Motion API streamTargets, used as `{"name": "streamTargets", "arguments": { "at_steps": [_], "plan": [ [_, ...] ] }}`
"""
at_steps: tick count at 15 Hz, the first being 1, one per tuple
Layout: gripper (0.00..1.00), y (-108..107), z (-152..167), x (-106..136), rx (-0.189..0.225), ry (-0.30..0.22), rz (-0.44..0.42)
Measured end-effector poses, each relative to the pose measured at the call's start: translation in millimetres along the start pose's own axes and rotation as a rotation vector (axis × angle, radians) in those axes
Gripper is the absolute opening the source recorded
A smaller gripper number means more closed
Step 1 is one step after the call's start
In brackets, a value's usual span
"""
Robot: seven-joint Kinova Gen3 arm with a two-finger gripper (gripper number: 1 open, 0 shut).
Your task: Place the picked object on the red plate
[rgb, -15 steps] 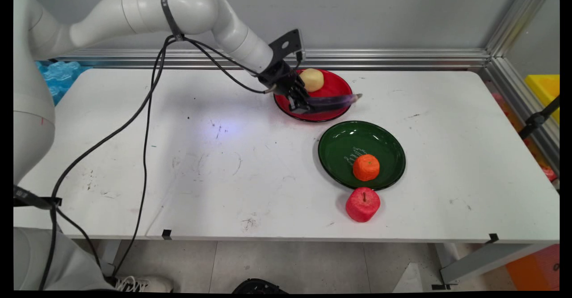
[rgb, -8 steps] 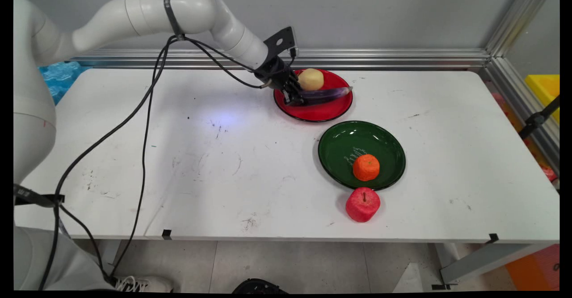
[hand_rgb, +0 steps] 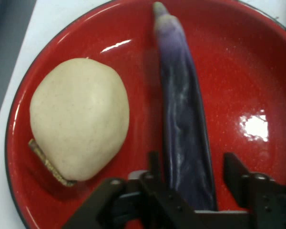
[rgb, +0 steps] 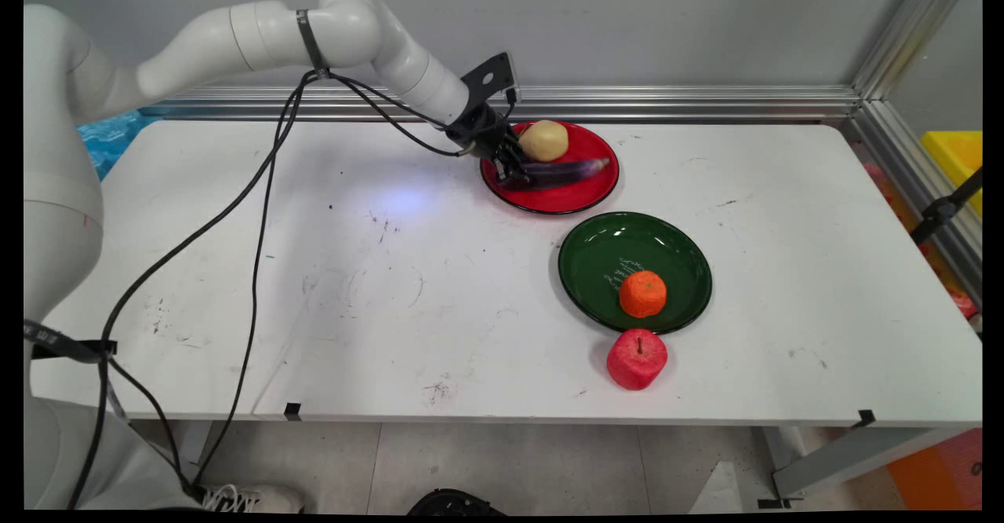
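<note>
The long purple eggplant (hand_rgb: 186, 124) is laid on the round red plate (hand_rgb: 257, 67) beside a pale yellow pear (hand_rgb: 81, 119), straddled by the black claw (hand_rgb: 193, 169), its fingers parted.

Pear (hand_rgb: 80, 118) crowds red plate (hand_rgb: 238, 57) beside eggplant (hand_rgb: 183, 119); plate bare on other side. Table (rgb: 376, 272) left half open.

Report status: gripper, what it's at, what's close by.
Gripper open, fingers astride eggplant end. Eggplant lies on red plate. Pear beside it, apart.
</note>
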Motion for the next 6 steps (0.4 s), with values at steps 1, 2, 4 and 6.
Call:
{"name": "streamTargets", "arguments": {
  "at_steps": [1, 2, 4, 6],
  "plan": [
    [1.0, -0.9, 1.0, -0.5, 0.001, 0.001, -0.003],
    [1.0, -1.4, 1.6, -0.8, 0.002, 0.002, -0.004],
    [1.0, -2.6, 2.2, 0.1, 0.004, 0.006, -0.012],
    [1.0, -2.7, 0.9, 2.3, 0.004, 0.011, -0.02]
  ]
}}
